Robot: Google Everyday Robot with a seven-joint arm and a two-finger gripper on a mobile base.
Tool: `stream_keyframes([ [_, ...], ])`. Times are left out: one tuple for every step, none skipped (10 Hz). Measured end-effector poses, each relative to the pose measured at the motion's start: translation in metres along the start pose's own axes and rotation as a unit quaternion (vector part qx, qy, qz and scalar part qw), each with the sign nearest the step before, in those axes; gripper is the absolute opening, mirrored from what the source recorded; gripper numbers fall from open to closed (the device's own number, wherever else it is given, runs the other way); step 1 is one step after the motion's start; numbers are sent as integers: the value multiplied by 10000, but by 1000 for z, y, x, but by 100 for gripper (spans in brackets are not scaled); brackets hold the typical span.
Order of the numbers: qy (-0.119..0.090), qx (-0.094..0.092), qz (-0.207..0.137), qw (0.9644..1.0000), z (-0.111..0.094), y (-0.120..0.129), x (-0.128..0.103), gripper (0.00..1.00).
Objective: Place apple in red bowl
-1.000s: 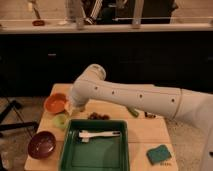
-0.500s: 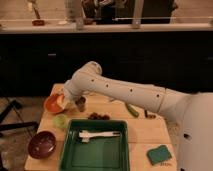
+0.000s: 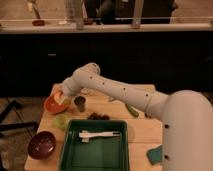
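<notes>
The red bowl (image 3: 51, 106) is a bright orange-red shallow bowl at the left edge of the wooden table (image 3: 145, 131). My gripper (image 3: 59, 95) is at the end of the white arm (image 3: 115, 91), right over the bowl's near-right rim but well above it. The apple does not show as a separate thing; the gripper covers the spot where it could be. A metal cup (image 3: 80, 103) stands just right of the bowl.
A pale green round thing (image 3: 61, 121) lies in front of the bowl. A dark maroon bowl (image 3: 41, 145) sits at the front left. A green tray (image 3: 95, 152) holds a white utensil (image 3: 98, 134). A teal sponge (image 3: 155, 154) lies at the front right. Dark small items (image 3: 98, 116) lie behind the tray.
The arm has swung to the left. The gripper has moved a short way sideways by the red bowl and has stayed at about the same height.
</notes>
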Motion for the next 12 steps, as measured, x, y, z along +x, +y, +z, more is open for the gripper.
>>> stream_keyframes([
  [-60, -35, -5, 10000, 13, -6, -2, 0],
  [-98, -65, 13, 9999, 25, -11, -1, 0],
  [-130, -88, 35, 9999, 37, -18, 0, 0],
  [-144, -98, 53, 9998, 43, -21, 0, 0],
  [-144, -105, 75, 9998, 49, -25, 2, 0],
  [-136, -111, 94, 9998, 54, -28, 4, 0],
  [-119, -113, 118, 9998, 57, -31, 6, 0],
  [-109, -120, 133, 9998, 60, -32, 7, 0],
  [-108, -136, 152, 9997, 64, -33, 8, 0],
  [-116, -167, 208, 9996, 71, -33, 12, 0],
  [-128, -200, 255, 9994, 76, -31, 17, 0],
  [-154, -232, 314, 9991, 80, -31, 21, 0],
])
